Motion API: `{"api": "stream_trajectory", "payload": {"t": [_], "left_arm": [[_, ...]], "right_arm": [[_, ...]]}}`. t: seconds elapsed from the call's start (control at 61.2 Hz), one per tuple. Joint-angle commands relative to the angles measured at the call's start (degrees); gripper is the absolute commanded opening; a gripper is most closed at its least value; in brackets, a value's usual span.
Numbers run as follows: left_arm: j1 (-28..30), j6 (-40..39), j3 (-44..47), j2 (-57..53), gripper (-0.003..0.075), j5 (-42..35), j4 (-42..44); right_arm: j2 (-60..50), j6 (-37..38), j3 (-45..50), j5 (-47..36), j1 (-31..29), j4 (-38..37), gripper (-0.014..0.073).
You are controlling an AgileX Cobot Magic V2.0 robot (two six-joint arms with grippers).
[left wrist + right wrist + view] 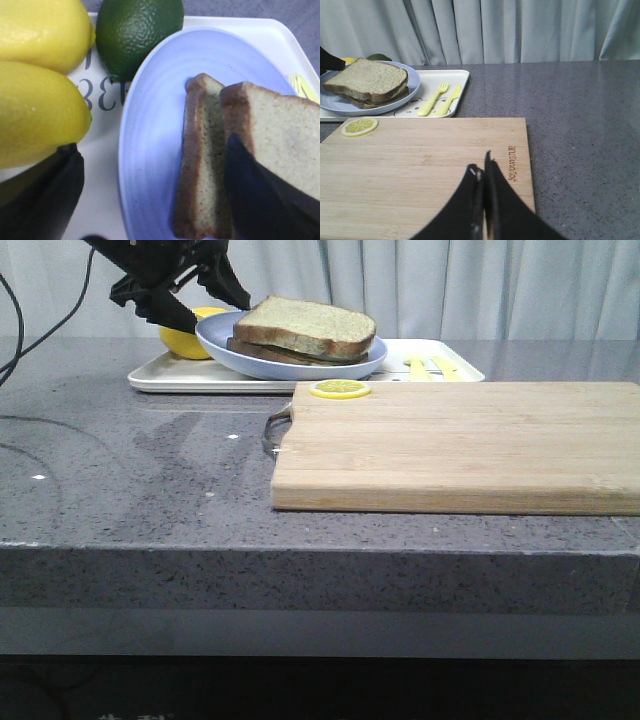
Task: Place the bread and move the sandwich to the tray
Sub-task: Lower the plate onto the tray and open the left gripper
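Left fingers [150,195] spread wide, straddling the rim of the blue plate [150,130], nothing clamped. Right fingers [483,200] pressed together, empty, above the cutting board [420,170]. Sandwich [305,335], bread [312,325] on top, on the plate, resting on the tray [180,375] at the bench's [130,480] eleven o'clock. Lemons [40,75] and avocado [137,30] at the plate's nine o'clock. Lemon slice [340,389] on the board's far-left corner.

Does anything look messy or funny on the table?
A little. The sandwich has slid to one side of the blue plate, and its top slice sits crooked over the bottom one. The plate looks tipped on the tray. A lone lemon slice lies on the cutting board.
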Motion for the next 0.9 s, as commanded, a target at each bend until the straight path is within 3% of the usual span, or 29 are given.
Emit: {"api": "stream_trajectory", "payload": {"t": [0.0,0.261,0.572,0.784,0.882], "left_arm": [[0.1,-0.5,-2.0,-4.6,0.0564,-2.3,-2.4],[0.1,-0.5,-1.7,-4.6,0.0534,-2.2,-2.3],[0.1,-0.5,-1.7,-4.6,0.0141,-1.8,-1.7],[0.1,-0.5,-1.7,-4.5,-0.0013,-1.3,-1.7],[0.1,-0.5,-1.7,-4.5,-0.002,-1.3,-1.7]], "right_arm": [[0.3,-0.5,-1.5,-4.2,-0.2,0.1,-0.0059],[0.3,-0.5,-1.5,-4.2,-0.2,0.1,-0.0059],[0.3,-0.5,-1.5,-4.2,-0.2,0.1,-0.0059],[0.3,-0.5,-1.5,-4.2,-0.2,0.1,-0.0059],[0.3,-0.5,-1.5,-4.2,-0.2,0.1,-0.0059]]}}
